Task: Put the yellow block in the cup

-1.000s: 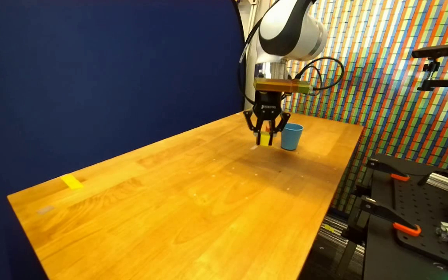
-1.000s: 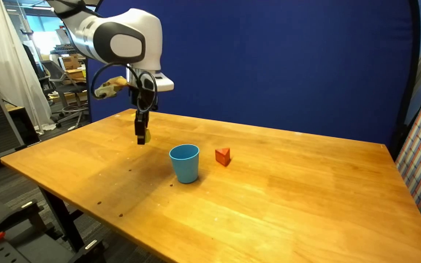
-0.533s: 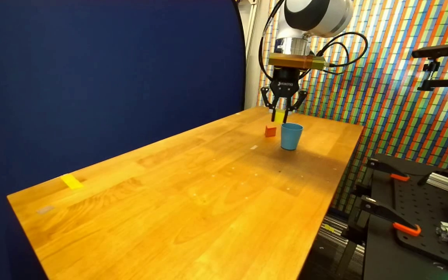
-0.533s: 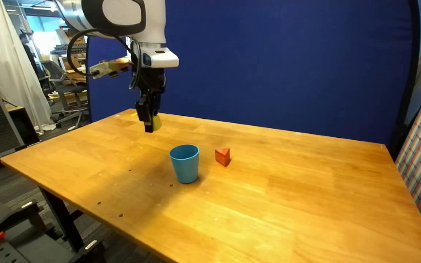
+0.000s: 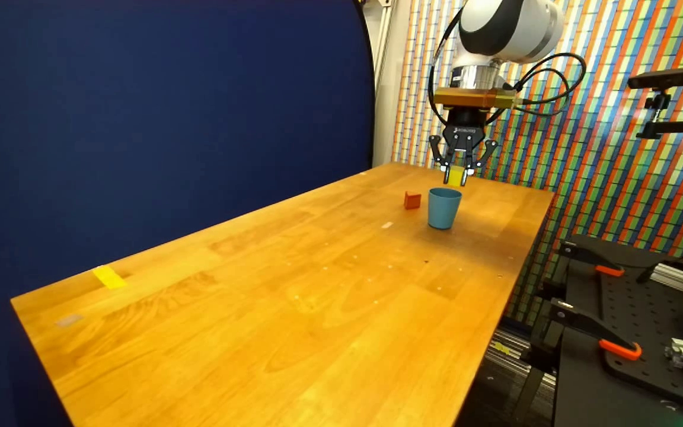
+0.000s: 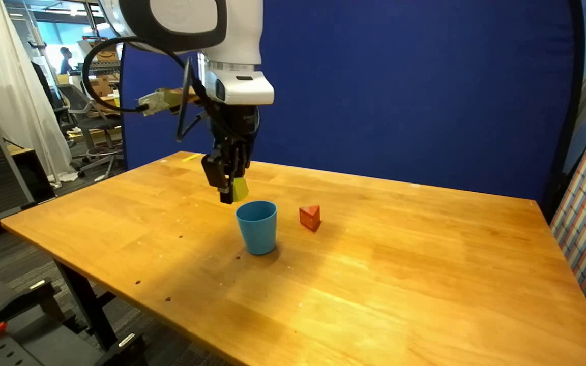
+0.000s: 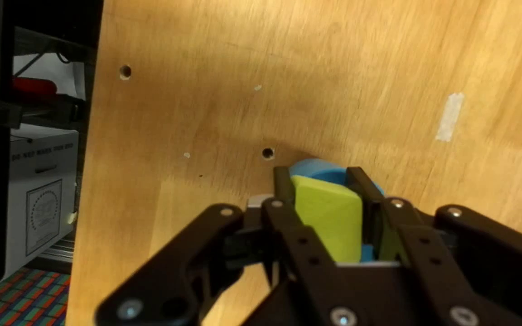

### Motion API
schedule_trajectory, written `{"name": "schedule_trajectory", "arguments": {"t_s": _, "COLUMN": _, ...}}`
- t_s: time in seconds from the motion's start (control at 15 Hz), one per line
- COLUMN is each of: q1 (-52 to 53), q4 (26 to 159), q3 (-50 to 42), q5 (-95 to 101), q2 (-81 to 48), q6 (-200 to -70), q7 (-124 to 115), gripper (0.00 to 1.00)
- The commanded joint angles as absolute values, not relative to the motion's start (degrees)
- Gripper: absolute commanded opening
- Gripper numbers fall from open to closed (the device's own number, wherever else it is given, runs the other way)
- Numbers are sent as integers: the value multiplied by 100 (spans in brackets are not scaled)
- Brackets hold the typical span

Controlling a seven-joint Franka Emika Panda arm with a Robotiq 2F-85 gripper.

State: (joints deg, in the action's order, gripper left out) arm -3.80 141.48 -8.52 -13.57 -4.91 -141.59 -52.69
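Honey-coloured wood forms the surface (image 5: 258, 326) beneath the jaws, with a dark blue backdrop (image 6: 400, 101) beyond them. The jaws are closed down on the yellow block (image 7: 333, 208), pressing two opposite faces. It looks light and stiff, hardly fragile; those flat faces are likely the best hold, and a modest squeeze should do, though how slick they are I cannot tell. Near the jaws and lower down, the cup (image 6: 257, 231) stands upright; the block is outside it, and whether squarely over the opening is unclear. The cup seems light and thin-walled, so a bumped rim could tip it. Farther from the jaws sits a small red block (image 6: 310, 218).
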Motion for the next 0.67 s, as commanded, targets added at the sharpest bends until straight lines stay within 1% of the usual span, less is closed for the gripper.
{"name": "schedule_trajectory", "arguments": {"t_s": 0.0, "q1": -585, "q4": 14005, "q3": -925, "q5": -1378, "q2": -545, "q6": -14191, "q7": -5272, "gripper": 9}}
{"name": "schedule_trajectory", "arguments": {"t_s": 0.47, "q1": -636, "q4": 13378, "q3": -900, "q5": -1417, "q2": -1034, "q6": -14018, "q7": -5245, "gripper": 9}}
{"name": "schedule_trajectory", "arguments": {"t_s": 0.53, "q1": -642, "q4": 13319, "q3": -887, "q5": -1475, "q2": -1105, "q6": -14000, "q7": -5183, "gripper": 59}}
{"name": "schedule_trajectory", "arguments": {"t_s": 0.6, "q1": -658, "q4": 13304, "q3": -866, "q5": -1589, "q2": -1154, "q6": -14035, "q7": -5093, "gripper": 60}}
